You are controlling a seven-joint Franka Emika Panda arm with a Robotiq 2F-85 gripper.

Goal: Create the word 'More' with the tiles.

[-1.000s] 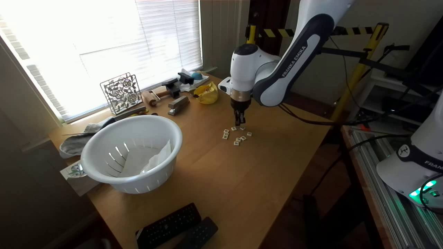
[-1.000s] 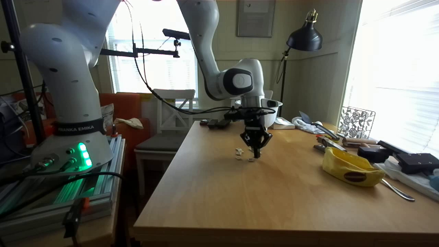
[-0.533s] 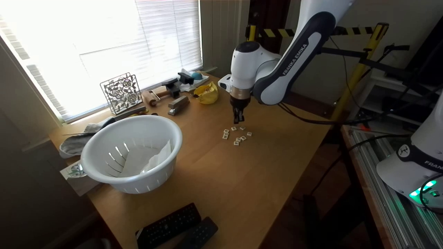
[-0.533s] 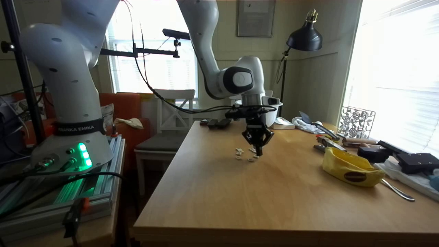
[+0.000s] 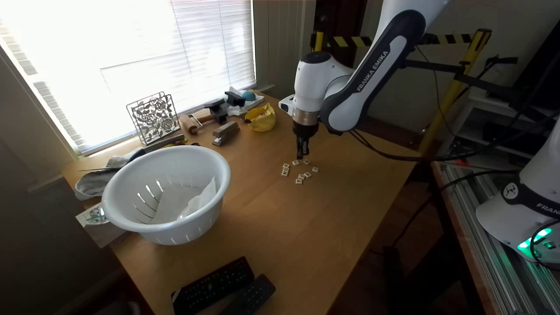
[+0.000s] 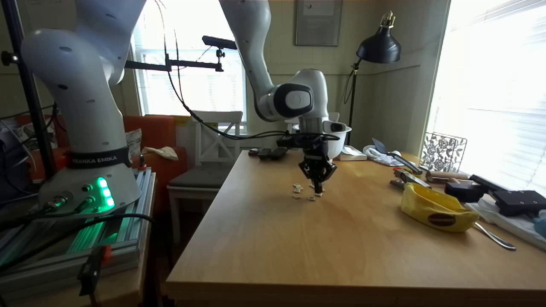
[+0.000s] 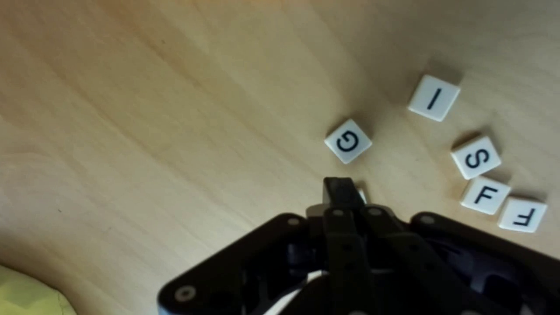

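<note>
Several small cream-white letter tiles lie loose on the wooden table. In the wrist view they include a G tile [image 7: 348, 141], an I tile [image 7: 434, 98], an S tile [image 7: 476, 157], an F tile [image 7: 485, 195] and one more lettered tile [image 7: 523, 214]. Another tile [image 7: 362, 195] is mostly hidden behind the fingertips. In an exterior view a short row of tiles [image 5: 285, 170] lies left of the rest; its letters are hard to read. My gripper [image 7: 340, 190] has its fingertips together with nothing seen between them. It hovers just above the tiles in both exterior views [image 5: 300, 156] [image 6: 318, 191].
A white bowl with slots [image 5: 166, 192] stands at the table's near left, with dark remotes [image 5: 214, 284] in front. A yellow pouch [image 6: 437, 209], a stapler [image 5: 225, 132], a rolling pin [image 5: 190, 124] and a metal flower-pattern rack [image 5: 153, 118] line the window side.
My gripper has risen a little and shifted slightly sideways over the tiles, then back partway. The tiles show no visible movement.
</note>
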